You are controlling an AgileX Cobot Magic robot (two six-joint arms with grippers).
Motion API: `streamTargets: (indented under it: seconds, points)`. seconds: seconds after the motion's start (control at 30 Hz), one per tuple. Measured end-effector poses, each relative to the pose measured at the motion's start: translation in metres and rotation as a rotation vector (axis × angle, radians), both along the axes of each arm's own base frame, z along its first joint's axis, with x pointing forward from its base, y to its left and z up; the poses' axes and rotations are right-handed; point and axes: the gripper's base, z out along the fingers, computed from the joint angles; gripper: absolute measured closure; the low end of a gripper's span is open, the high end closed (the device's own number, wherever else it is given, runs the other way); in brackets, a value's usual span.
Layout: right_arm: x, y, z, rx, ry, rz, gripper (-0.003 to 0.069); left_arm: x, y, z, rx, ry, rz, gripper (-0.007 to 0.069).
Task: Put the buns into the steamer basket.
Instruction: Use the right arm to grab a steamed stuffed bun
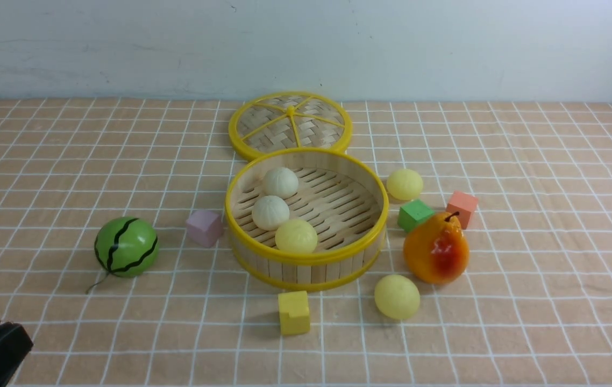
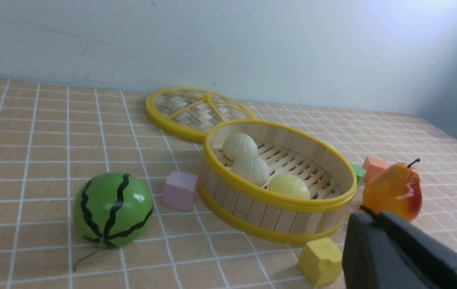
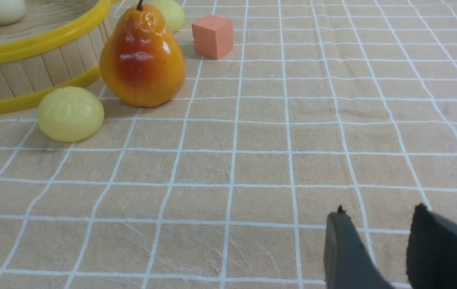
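Lying outside steamer basket (image 1: 306,257): two yellow buns, both on right tool (image 3: 379,210) side. Ahead of right tool, near bun (image 3: 70,114) just beside basket and pear (image 3: 142,60); far bun (image 3: 168,14) beyond pear. Nearer arm: right tool, part open, empty. Across basket, left tool (image 2: 367,214) shut, empty.

Left fingers (image 2: 393,253) and right fingers (image 3: 347,257) are matte dark-grey wedges.

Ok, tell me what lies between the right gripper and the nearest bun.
Only bare checked cloth runs from the right gripper to that yellow bun, as the right wrist view shows.
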Motion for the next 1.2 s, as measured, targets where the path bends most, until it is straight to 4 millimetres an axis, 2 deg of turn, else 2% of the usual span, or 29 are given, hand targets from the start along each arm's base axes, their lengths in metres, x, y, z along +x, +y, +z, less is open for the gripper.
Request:
streamTargets:
  seconds: [0.2,0.33,0.53,0.57,0.63,0.67,0.8,0.93,0.97,1.0,1.03,1.07,1.1,1.13,1.2]
  points:
    - [0.0,0.001,0.001,0.044,-0.014,-0.001,0.0418,0.0,-0.002,-0.007,0.023,0.063,-0.023,0.0638]
    - [0.003,0.005,0.014,0.356,-0.146,-0.024,0.0418,0.0,-0.003,-0.008,0.027,0.073,-0.027,0.0638]
    - [0.004,0.001,0.034,0.666,-0.333,-0.06,0.0418,0.0,-0.003,-0.008,0.027,0.074,-0.028,0.0638]
    - [0.004,0.001,0.034,0.669,-0.332,-0.06,0.0418,0.0,-0.003,-0.008,0.027,0.074,-0.028,0.0638]
    - [0.002,0.003,0.047,0.724,-0.316,-0.046,0.0418,0.0,-0.003,-0.008,0.027,0.074,-0.028,0.0638]
    - [0.001,0.007,0.065,0.715,-0.259,-0.012,0.0418,0.0,-0.003,-0.008,0.027,0.074,-0.028,0.0638]
    - [0.015,0.022,0.11,0.503,0.078,0.091,0.0418,0.0,-0.003,-0.008,0.027,0.076,-0.029,0.0638]
    - [0.05,0.035,0.133,0.28,0.489,0.184,0.0418,0.0,-0.003,-0.008,0.027,0.076,-0.029,0.0638]
    - [0.06,0.037,0.139,0.253,0.547,0.198,0.0418,0.0,-0.003,-0.008,0.027,0.076,-0.029,0.0638]
    - [0.079,0.04,0.138,0.227,0.654,0.209,0.0418,0.0,-0.003,-0.008,0.027,0.076,-0.029,0.0638]
    - [0.082,0.041,0.14,0.224,0.665,0.213,0.0418,0.0,-0.003,-0.008,0.027,0.076,-0.029,0.0638]
    - [0.093,0.042,0.138,0.216,0.716,0.214,0.0418,0.0,-0.003,-0.008,0.027,0.076,-0.029,0.0638]
    - [0.12,0.049,0.136,0.197,0.798,0.229,0.0421,0.0,-0.003,-0.008,0.028,0.077,-0.029,0.0638]
    - [0.122,0.05,0.134,0.195,0.812,0.231,0.0421,0.0,-0.003,-0.008,0.028,0.077,-0.029,0.0638]
    - [0.156,0.068,0.13,0.168,0.88,0.287,0.0438,0.0,-0.003,-0.008,0.028,0.077,-0.029,0.0637]
